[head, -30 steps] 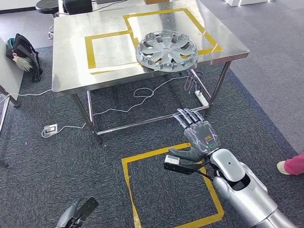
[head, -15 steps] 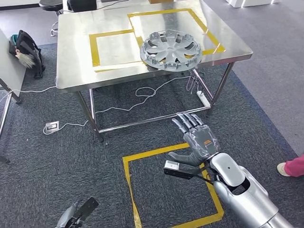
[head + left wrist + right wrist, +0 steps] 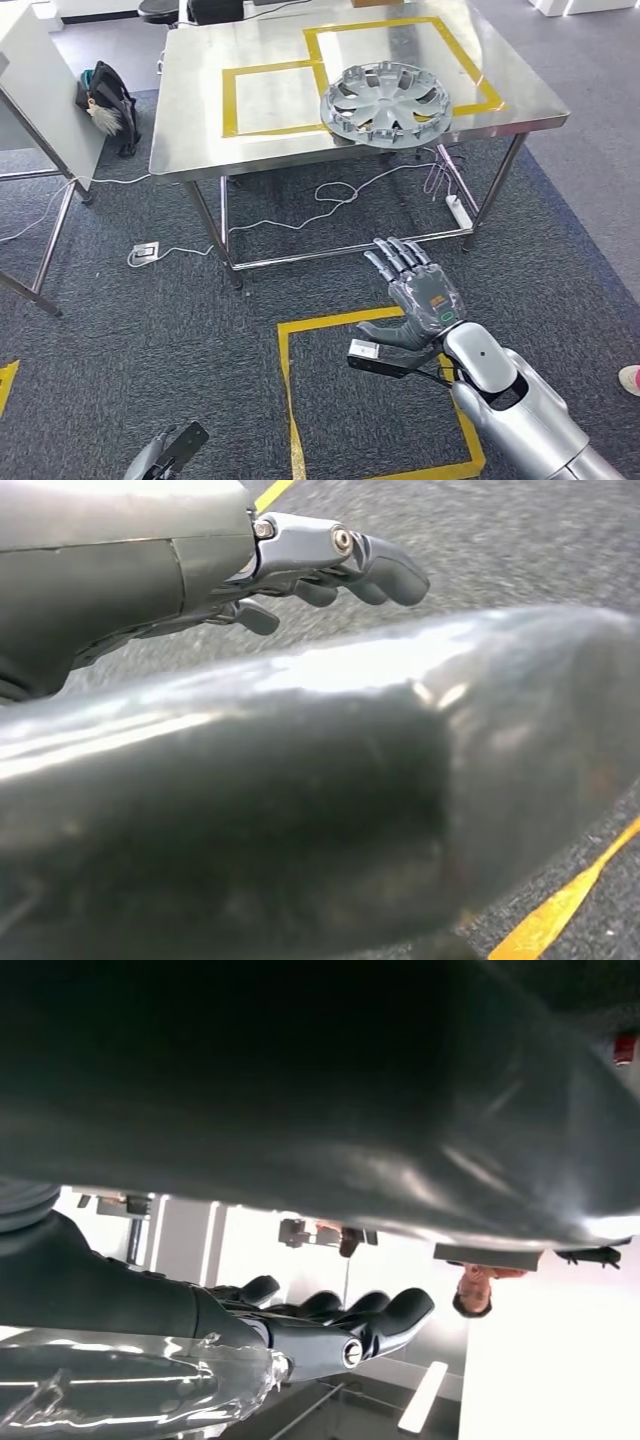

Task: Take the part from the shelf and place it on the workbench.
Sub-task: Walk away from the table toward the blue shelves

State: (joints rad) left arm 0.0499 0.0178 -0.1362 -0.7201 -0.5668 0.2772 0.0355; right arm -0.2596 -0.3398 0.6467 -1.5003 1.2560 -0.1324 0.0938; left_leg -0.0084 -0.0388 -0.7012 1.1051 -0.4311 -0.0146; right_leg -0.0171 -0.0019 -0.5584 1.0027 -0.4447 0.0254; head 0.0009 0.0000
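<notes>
Looking like whole view slid right, so camera turned, nothing moved. Part (image 3: 386,104) sits on tabletop (image 3: 196,130), near edge. Right hand (image 3: 416,292) released, left hand (image 3: 332,565) empty too. Task basically done.

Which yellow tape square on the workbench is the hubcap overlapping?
The hubcap lies across the near edge of the larger, farther tape square on the workbench. The smaller tape square beside it holds nothing.

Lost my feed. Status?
Right hand open, empty, above floor. Left hand low, empty. Wheel cover on workbench, overlapping yellow tape. Nothing obstructing.
</notes>
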